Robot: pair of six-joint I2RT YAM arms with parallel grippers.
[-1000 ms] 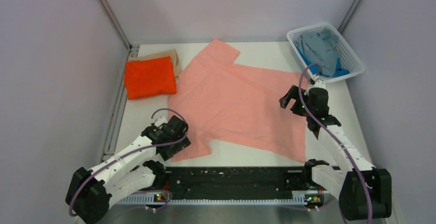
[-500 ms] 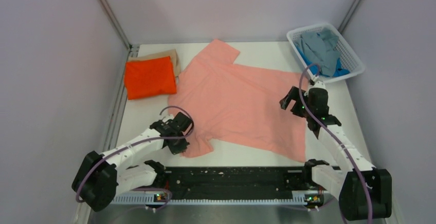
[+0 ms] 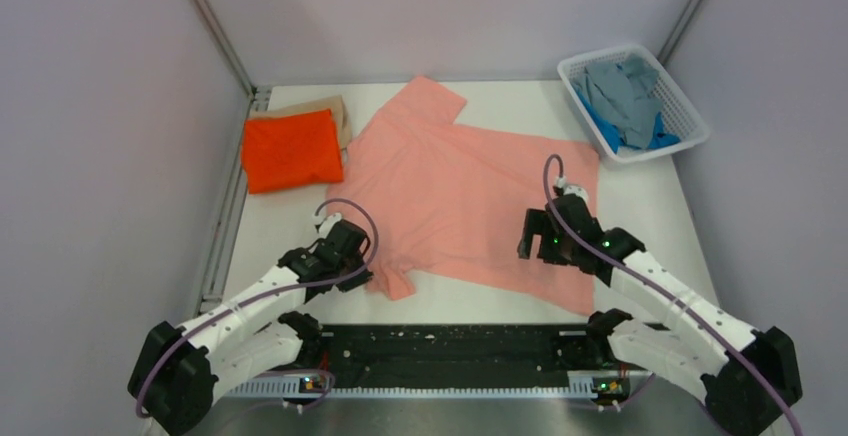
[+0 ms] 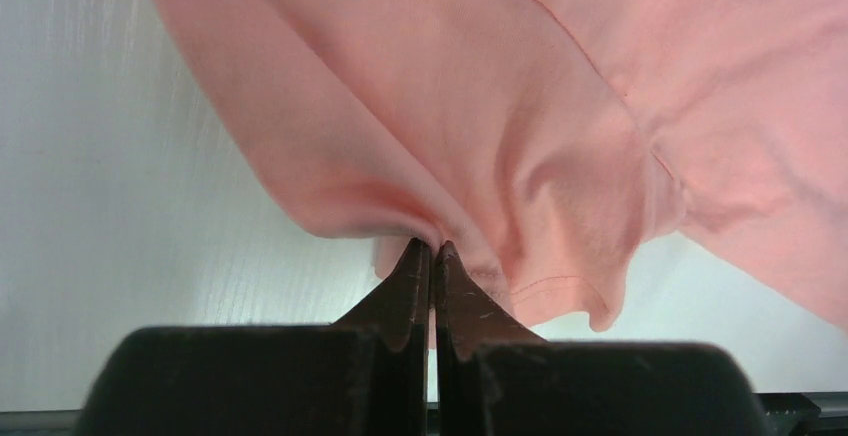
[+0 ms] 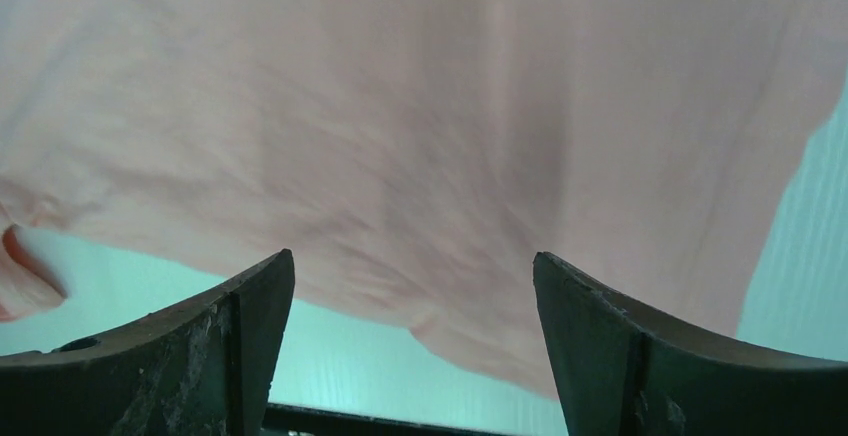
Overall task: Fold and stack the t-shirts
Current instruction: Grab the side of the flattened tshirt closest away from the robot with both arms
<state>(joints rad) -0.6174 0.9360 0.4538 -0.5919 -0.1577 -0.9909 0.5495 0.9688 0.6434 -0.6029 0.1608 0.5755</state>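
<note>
A salmon pink t-shirt (image 3: 460,196) lies spread across the middle of the table. My left gripper (image 3: 368,274) is shut on its near-left sleeve. In the left wrist view the fingertips (image 4: 431,248) pinch a bunched fold of the pink cloth (image 4: 500,116). My right gripper (image 3: 532,246) hangs open over the shirt's near-right part, and the pink cloth (image 5: 400,106) and its hem lie below the wide-apart jaws (image 5: 413,266). A folded orange t-shirt (image 3: 292,149) lies on a tan one (image 3: 325,108) at the far left. Grey (image 3: 620,91) and blue (image 3: 655,139) t-shirts are heaped in the basket.
The white mesh basket (image 3: 690,116) stands at the far right corner. Metal frame posts rise at both back corners, and walls close in the table on the left and right. A black rail (image 3: 460,341) runs along the near edge between the arm bases.
The left gripper reached the near-left sleeve, closed on it and bunched it. The right arm swung from the shirt's right edge towards the near hem.
</note>
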